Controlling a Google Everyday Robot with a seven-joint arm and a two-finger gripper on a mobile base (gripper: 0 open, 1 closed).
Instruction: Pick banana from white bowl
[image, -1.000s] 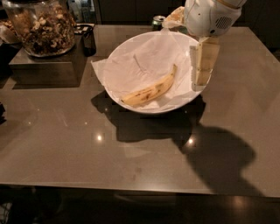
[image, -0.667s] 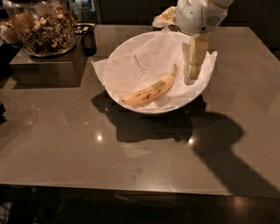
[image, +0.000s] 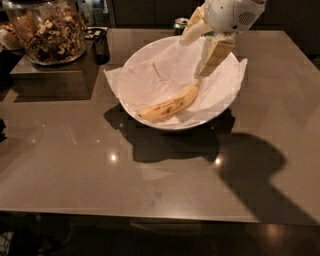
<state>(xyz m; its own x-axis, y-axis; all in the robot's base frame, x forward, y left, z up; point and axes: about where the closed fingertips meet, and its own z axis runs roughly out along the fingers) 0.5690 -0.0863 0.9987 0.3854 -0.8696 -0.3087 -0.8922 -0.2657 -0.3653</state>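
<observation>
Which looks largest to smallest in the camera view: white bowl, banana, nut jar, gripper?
1. white bowl
2. nut jar, cropped at top
3. banana and gripper look alike in length, so unranked; the gripper hangs over the bowl's right side, by the banana's upper tip.

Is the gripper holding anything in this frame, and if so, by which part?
Nothing is visibly held. The gripper hangs over the white bowl, just above the upper right end of the banana, which lies flat in the bowl.
</observation>
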